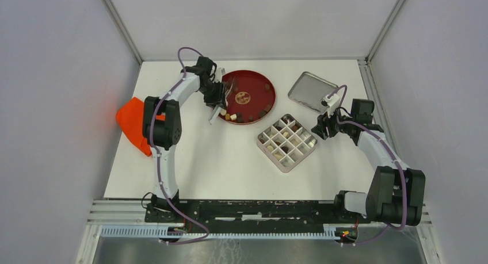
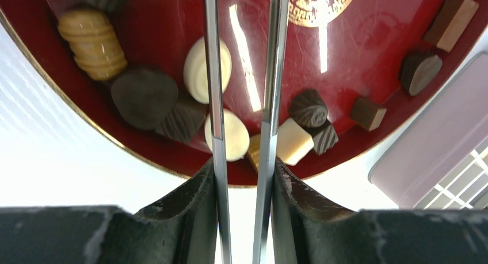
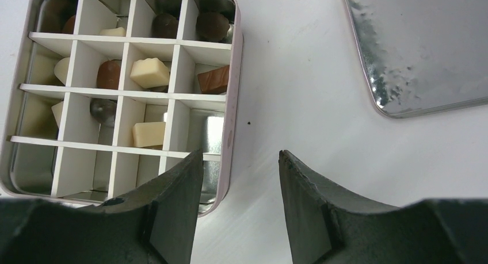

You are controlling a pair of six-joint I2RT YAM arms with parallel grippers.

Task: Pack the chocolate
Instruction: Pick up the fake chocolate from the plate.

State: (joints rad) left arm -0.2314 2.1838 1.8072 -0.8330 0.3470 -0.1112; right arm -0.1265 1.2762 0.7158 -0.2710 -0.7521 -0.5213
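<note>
Nearest, the divided tin (image 3: 233,103) on the counter (image 3: 299,103) holds several pieces. The right fingers (image 3: 178,206) hover wide and empty beside its corner. Farther off, the left fingers (image 2: 190,212) clamp metal tweezers (image 2: 211,74) over the red plate (image 2: 357,57), where the chocolate (image 2: 144,97) lies clustered. Best to straddle one separate piece, squeeze gently, and lift straight.

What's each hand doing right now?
Left hand: closed on the tweezers.
Right hand: open, holding nothing.

White arms (image 1: 164,167), black joints (image 1: 163,123), purple cables (image 1: 188,48)
</note>
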